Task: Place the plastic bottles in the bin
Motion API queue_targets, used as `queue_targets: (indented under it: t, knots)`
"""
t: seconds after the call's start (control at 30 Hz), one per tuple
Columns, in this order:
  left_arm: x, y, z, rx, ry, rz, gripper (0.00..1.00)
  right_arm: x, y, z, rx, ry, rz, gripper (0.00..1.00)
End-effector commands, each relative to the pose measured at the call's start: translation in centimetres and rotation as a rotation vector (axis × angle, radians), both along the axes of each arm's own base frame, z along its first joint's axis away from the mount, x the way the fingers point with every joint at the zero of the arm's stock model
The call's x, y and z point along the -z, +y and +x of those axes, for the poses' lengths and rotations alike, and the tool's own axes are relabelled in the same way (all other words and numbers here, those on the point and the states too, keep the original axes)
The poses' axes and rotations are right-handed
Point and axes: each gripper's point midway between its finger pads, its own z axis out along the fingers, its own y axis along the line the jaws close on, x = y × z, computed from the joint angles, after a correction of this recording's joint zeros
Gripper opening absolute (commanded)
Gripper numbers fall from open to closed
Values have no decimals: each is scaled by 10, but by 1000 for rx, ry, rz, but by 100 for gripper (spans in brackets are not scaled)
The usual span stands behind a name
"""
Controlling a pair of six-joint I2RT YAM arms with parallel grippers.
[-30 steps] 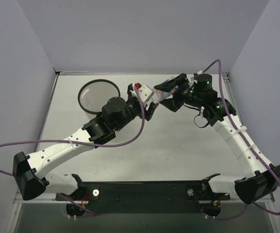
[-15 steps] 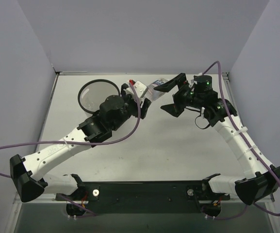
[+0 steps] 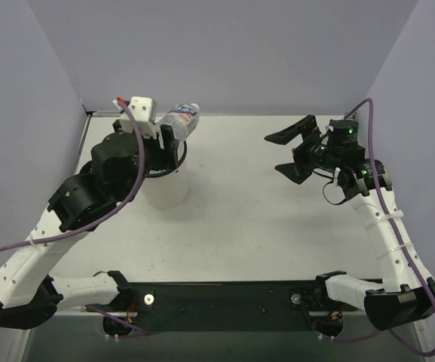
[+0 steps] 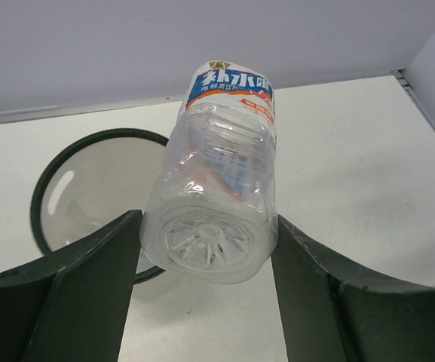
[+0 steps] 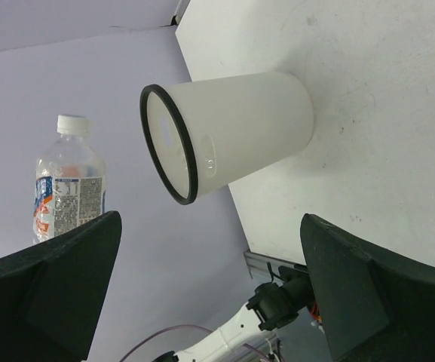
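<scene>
Stock count: bench, all 3 cams

1x plastic bottle, clear w/ blue label & white cap; 1x bin, white w/ blk rim; 2x arms, i.e. left arm & right arm; 2x grippers, i.e. left gripper & right gripper, 2 fingers ea.; 1x table. Same 1 bottle & 1 bin in every view.

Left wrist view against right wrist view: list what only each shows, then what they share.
Only the left wrist: the bottle's ribbed base clamped between the left gripper's fingers, and a look down into the bin's mouth.
Only the right wrist: the bottle's white cap, the bin's outer wall standing on the table, and the open, empty right gripper.
Both: the bottle, the black-rimmed bin and the white table.
</scene>
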Motion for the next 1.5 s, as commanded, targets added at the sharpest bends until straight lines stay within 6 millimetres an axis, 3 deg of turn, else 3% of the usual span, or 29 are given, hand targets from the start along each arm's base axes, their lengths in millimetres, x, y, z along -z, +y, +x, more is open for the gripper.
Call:
queue_targets:
  t: [0.0, 0.13, 0.3, 0.47, 0.8, 0.83, 0.9, 1.07, 1.27, 1.4, 1.47]
  knots:
    - [6, 52, -20, -188, 115, -30, 0, 2, -4, -12, -28, -1, -28, 100]
    - [14, 80, -36, -258, 160, -17, 0, 7, -4, -12, -34, 13, -41, 100]
    - [41, 97, -30, -352, 262, 79, 0, 13, -2, -12, -45, 30, -45, 100]
    - [66, 101, 1, -394, 330, 150, 0, 17, -3, -14, -47, 38, -52, 100]
    - [102, 79, 73, -326, 410, 81, 0, 24, -6, -23, -42, 51, -55, 100]
    - [102, 77, 77, -317, 416, 64, 16, 25, -6, -23, -41, 55, -54, 100]
    - [99, 73, 84, -314, 415, 48, 94, 25, -6, -24, -46, 51, -55, 100]
    - [89, 60, 84, -273, 421, -36, 97, 30, -6, -24, -59, 58, -70, 100]
    - [68, 78, 61, -297, 386, -33, 97, 37, -5, -21, -84, 67, -97, 100]
    - [60, 83, 38, -265, 367, -71, 90, 46, -4, -19, -111, 73, -127, 100]
    - [75, 78, 29, -235, 395, -104, 88, 52, -6, -19, -138, 55, -169, 98]
